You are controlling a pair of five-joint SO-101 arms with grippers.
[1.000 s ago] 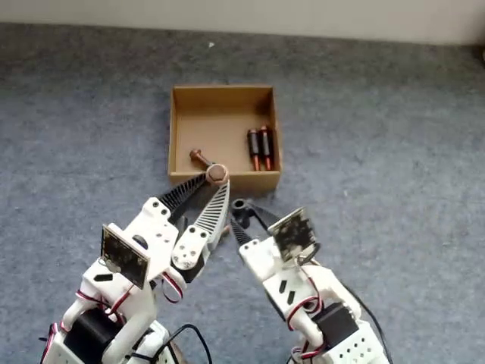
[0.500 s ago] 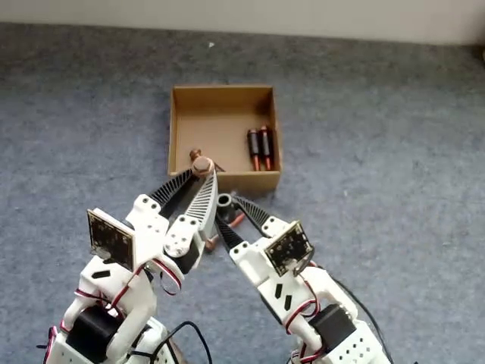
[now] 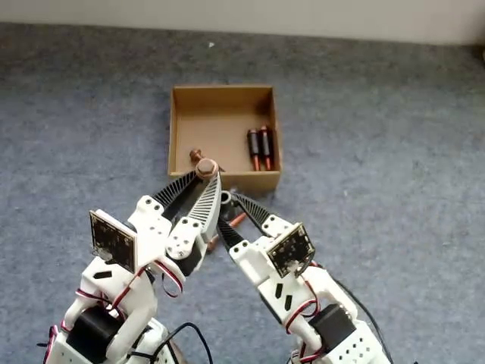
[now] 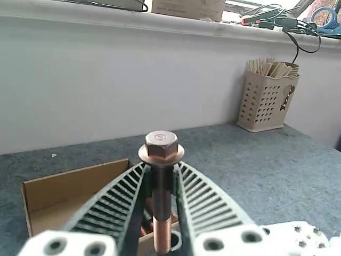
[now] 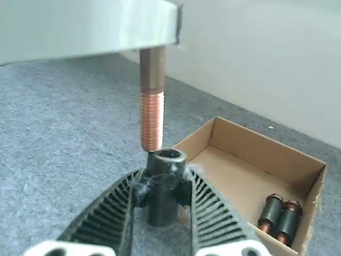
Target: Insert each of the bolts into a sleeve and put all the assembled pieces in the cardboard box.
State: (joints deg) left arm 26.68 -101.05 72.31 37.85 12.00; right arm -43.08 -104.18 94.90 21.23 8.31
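My left gripper (image 3: 205,177) is shut on a copper bolt (image 3: 206,167), held upright with its head on top (image 4: 161,146), just in front of the cardboard box (image 3: 182,98). My right gripper (image 3: 225,205) is shut on a black sleeve (image 5: 162,186), held upright just below. The bolt's threaded tip (image 5: 152,130) sits a little to one side of the sleeve's open mouth. Two assembled pieces (image 3: 259,149) lie in the box's right side. A copper piece (image 3: 195,155) lies by the box's near wall. Another copper piece (image 3: 236,220) lies on the carpet under the grippers.
Grey carpet (image 3: 379,152) covers the table all around the box. A pale wall (image 4: 106,80) runs behind it. A beige perforated basket of sticks (image 4: 266,96) stands far off by the wall.
My right gripper has carried the sleeve to the left, under the bolt. My left gripper has shifted the bolt left and a little toward the box, but the two do not yet line up.
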